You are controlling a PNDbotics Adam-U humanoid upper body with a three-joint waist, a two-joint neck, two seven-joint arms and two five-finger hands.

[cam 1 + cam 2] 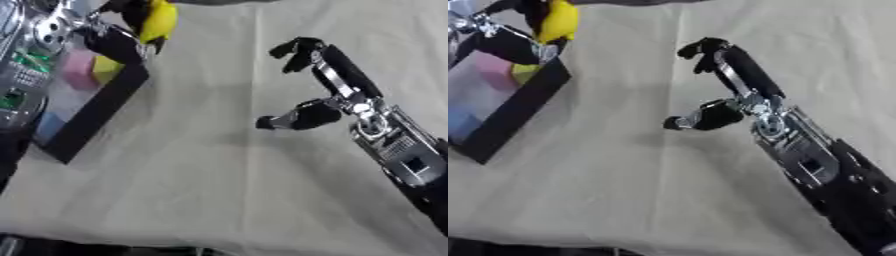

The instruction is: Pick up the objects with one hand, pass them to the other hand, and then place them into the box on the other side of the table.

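Left hand (131,22) fingers curled round yellow object (159,20) (over box (96,107)), right hand (328,92) spread.

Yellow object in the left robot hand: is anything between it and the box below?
Nothing visible blocks it. The left robot hand holds the yellow object above the box's far corner; inside lie pink and yellow blocks. The right robot hand is apart, open.

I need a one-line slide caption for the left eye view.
Left robot hand holds a yellow object over the black box; right robot hand is empty.
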